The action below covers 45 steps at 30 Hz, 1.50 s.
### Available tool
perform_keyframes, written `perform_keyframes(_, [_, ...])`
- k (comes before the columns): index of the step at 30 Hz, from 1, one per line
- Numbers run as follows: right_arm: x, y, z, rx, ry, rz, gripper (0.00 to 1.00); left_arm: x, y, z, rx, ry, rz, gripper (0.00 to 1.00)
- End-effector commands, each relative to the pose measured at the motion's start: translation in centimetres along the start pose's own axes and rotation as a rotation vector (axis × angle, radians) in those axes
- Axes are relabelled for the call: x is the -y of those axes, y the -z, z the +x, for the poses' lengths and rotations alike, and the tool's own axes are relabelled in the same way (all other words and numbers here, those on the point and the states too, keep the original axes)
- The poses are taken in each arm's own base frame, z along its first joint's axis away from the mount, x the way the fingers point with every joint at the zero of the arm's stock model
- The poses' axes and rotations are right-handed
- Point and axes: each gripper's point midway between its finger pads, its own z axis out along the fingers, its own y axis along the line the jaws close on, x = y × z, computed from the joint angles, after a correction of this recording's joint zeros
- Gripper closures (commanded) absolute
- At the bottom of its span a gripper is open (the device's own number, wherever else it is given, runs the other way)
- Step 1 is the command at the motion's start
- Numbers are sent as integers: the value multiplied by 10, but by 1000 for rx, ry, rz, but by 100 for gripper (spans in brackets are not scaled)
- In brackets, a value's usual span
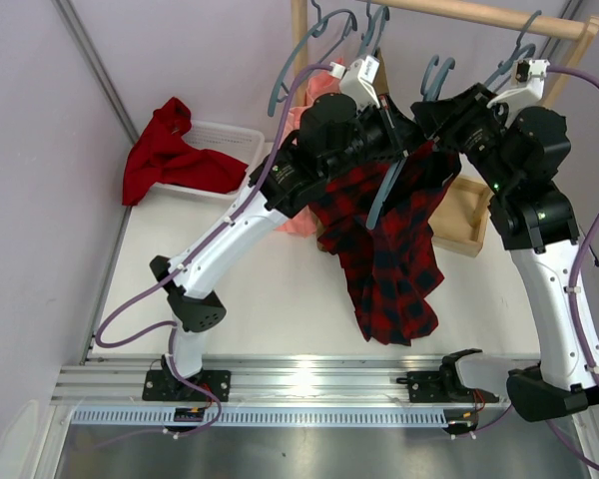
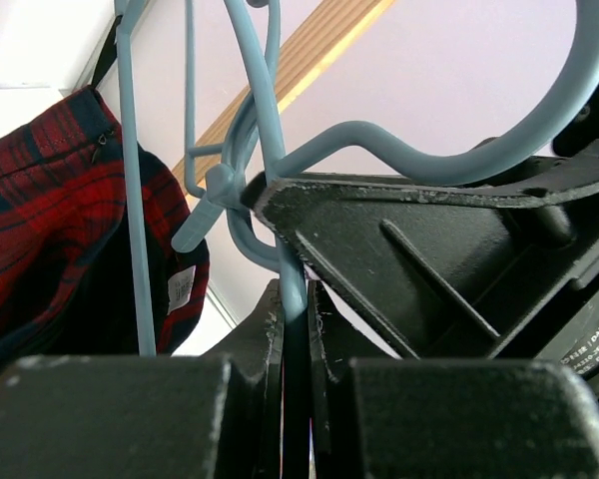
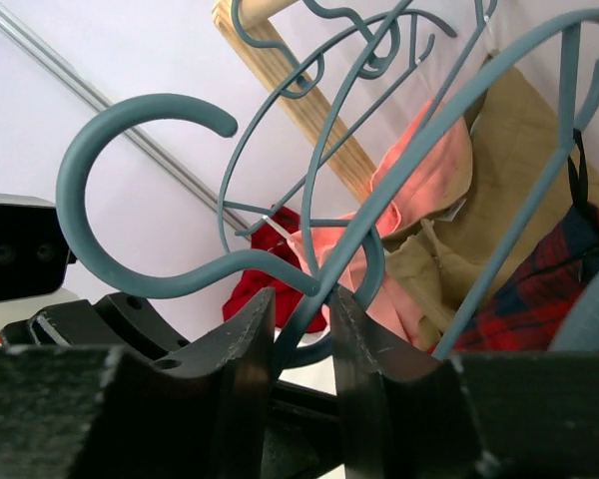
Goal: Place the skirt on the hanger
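Above the white table (image 1: 280, 289), below the wooden rail (image 1: 479, 14) at 12 o'clock, the skirt (image 1: 389, 249) hangs mid-view against the hanger (image 1: 384, 195), between my two arms. My left gripper (image 2: 295, 299) pinches the hanger's wire tight. My right gripper (image 3: 301, 309), at 1 o'clock, straddles the wire with its fingers slightly apart.

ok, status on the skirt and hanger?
Left fingers shut on hanger neck. Right fingers open, straddling the hanger. Skirt hangs from it. Spare hangers crowd the rail nearby.
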Motion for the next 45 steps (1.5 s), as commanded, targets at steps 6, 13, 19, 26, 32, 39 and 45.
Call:
perform_keyframes(6, [-11,1,-22,135,-87,-43,85,64,21,-35,114,-17,219,100])
perform_keyframes(13, [-16,-2,-34,176,-105,-55,100,56,19,-26,93,-24,198,96])
perform_keyframes(19, [-9,-3,-45,197,-53,-8,100,55,25,-27,96,-65,197,78])
perform_keyframes(26, [-13,10,-76,285,-23,-5,100,62,50,-50,167,-143,171,37])
perform_keyframes(32, [-10,2,-85,289,-14,-8,100,57,58,-42,139,-176,143,31])
perform_keyframes(39, [-9,0,-97,335,-24,-4,100,54,55,-36,120,-236,118,32])
perform_keyframes(45, [-3,-5,-106,387,-59,32,100,41,36,-14,76,-305,71,33])
